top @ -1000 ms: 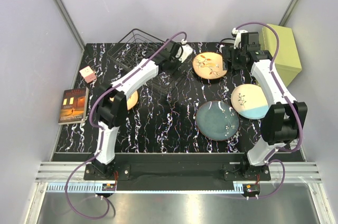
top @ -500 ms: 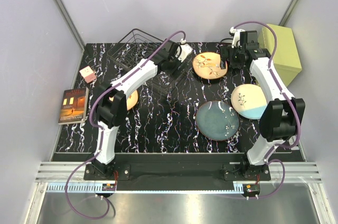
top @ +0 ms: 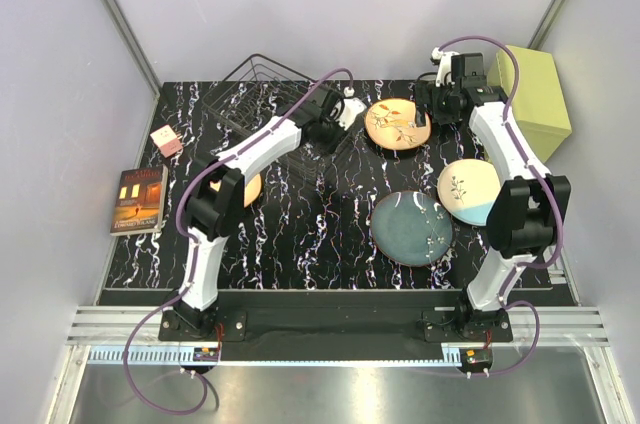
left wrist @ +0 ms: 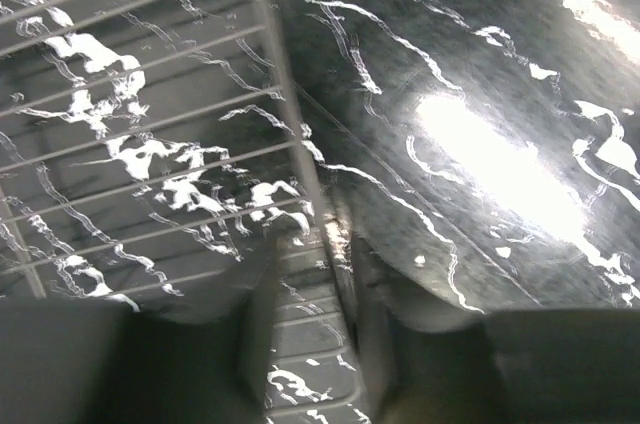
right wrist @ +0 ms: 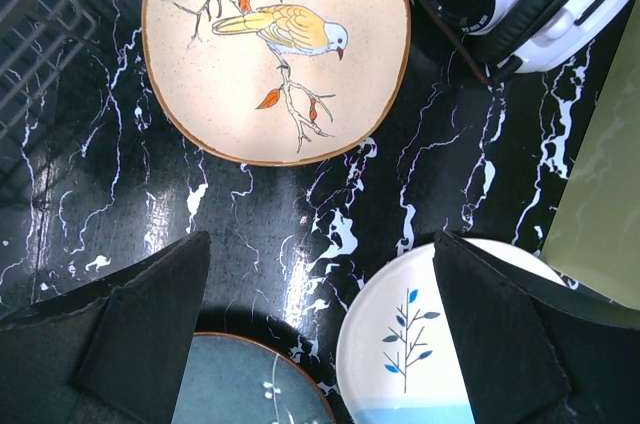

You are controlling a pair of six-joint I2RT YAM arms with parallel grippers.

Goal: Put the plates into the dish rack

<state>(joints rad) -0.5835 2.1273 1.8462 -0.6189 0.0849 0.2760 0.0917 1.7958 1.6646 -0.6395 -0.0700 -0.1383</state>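
Left claw set narrow astride a rim wire of the black thin-wire dish rack, grip unresolved, presumably to steady it; right claw spread wide, round orange bird-patterned ceramic plate just ahead, likely the next pick.

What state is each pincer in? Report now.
Left pincer: astride a rack wire, narrow gap; grip cannot be told.
Right pincer: open, empty.
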